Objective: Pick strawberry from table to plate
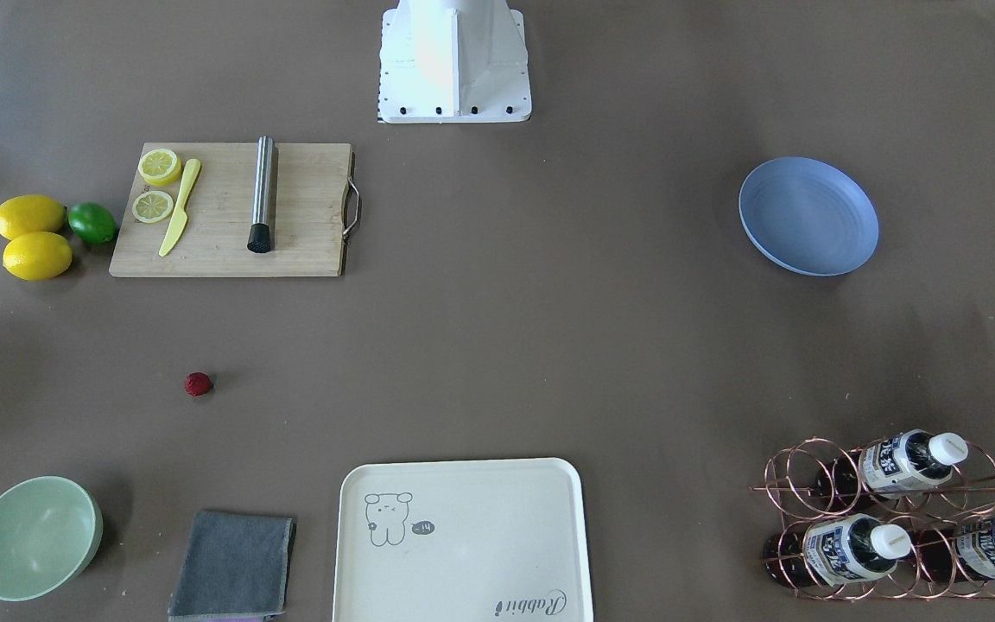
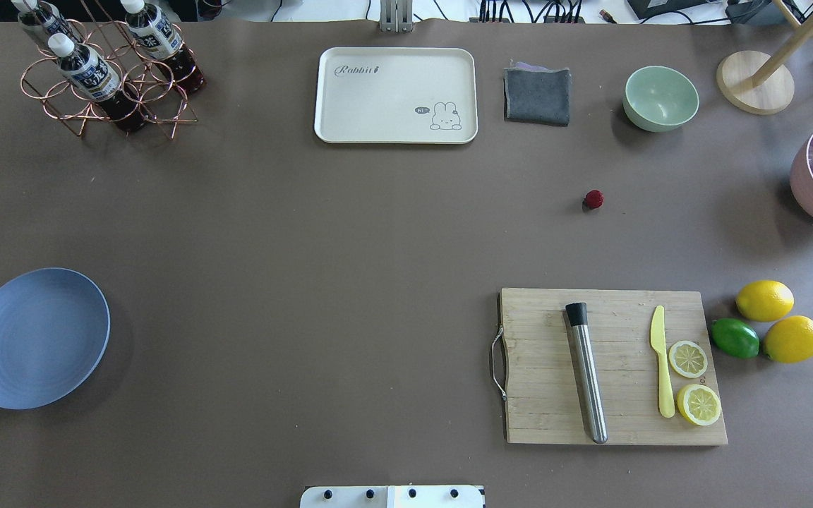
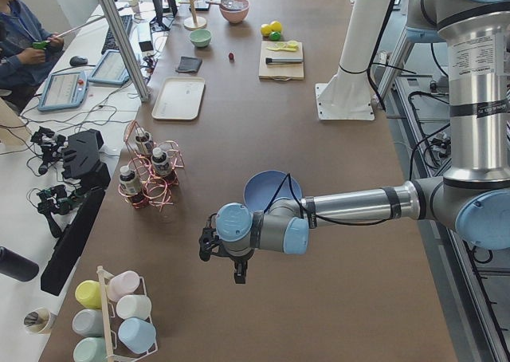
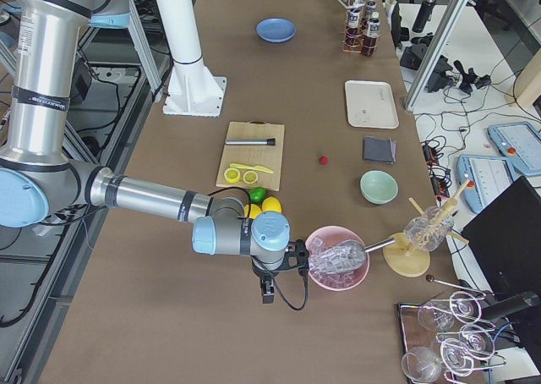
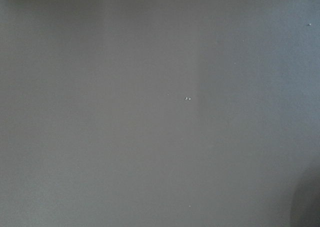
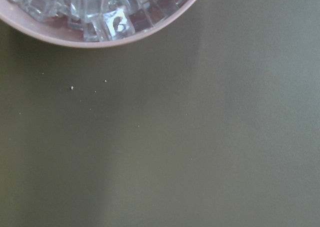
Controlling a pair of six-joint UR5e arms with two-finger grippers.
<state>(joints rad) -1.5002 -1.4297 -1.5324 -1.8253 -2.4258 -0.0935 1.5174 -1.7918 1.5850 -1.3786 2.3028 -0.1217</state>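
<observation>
The strawberry (image 1: 198, 384) (image 2: 593, 200), a tiny dark-red berry, lies alone on the brown table (image 1: 549, 345), between the cutting board and the green bowl. The light blue plate (image 1: 808, 216) (image 2: 36, 339) rests empty at the table's opposite end. Neither gripper appears in the overhead or front views. In the exterior left view my left gripper (image 3: 237, 270) hangs low over the table beside the plate (image 3: 267, 190). In the exterior right view my right gripper (image 4: 266, 291) hangs next to a pink bowl, far from the strawberry (image 4: 322, 159). Whether either is open or shut, I cannot tell.
A wooden cutting board (image 2: 611, 367) carries a steel rod, a yellow knife and lemon slices; two lemons and a lime (image 2: 735, 337) lie beside it. A green bowl (image 2: 660, 97), grey cloth (image 2: 537, 95), cream tray (image 2: 396, 95), bottle rack (image 2: 106, 77) and pink bowl of ice cubes (image 6: 95, 12) line the edges.
</observation>
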